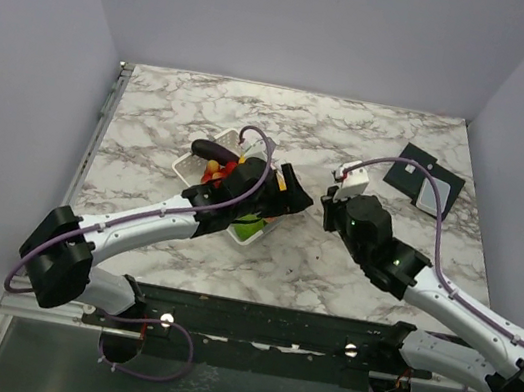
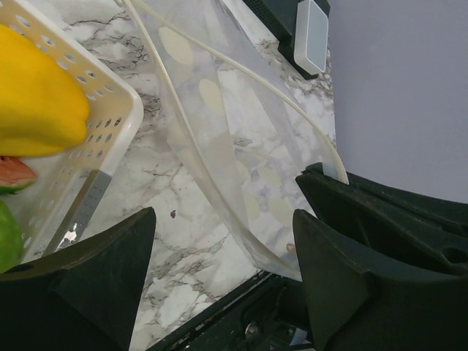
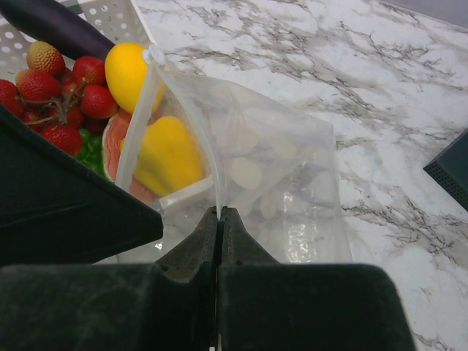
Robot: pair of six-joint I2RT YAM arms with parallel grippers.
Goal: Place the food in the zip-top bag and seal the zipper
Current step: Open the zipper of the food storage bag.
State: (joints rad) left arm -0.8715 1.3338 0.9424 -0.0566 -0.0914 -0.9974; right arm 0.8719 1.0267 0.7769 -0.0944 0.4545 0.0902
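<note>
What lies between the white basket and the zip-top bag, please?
Only a narrow strip of bare marble table lies between the white basket and the zip-top bag. The left wrist view shows it.

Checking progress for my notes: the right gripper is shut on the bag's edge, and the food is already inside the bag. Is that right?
Not quite. The right gripper is shut on the zip-top bag, but the food is in the white basket, not inside the bag. The left wrist view shows toy pieces in the basket and none in the clear bag.
</note>
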